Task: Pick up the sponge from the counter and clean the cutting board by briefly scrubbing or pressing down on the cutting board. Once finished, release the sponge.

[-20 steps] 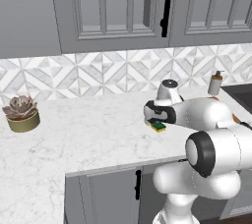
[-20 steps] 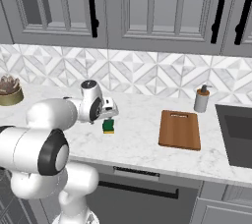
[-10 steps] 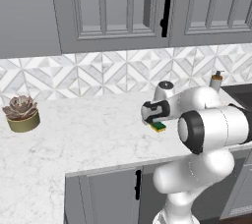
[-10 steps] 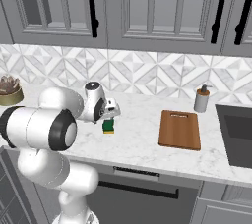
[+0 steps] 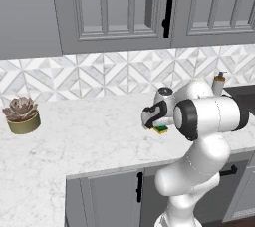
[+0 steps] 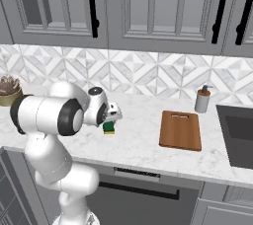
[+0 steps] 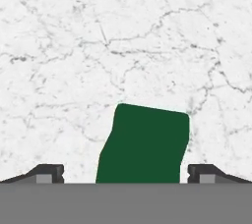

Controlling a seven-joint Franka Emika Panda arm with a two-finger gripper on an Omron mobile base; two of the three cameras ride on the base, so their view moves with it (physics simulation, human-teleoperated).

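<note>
Two-finger gripper wide open, low over the broad white marble counter, straddling the small green-topped yellow sponge. Flat reddish-brown wooden cutting board well apart, near the sink. Best to descend straight, centre the sponge between both tips, then close gently.

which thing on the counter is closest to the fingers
The sponge: it lies right below the open fingers. The cutting board, soap bottle and potted plant stand well off.
</note>
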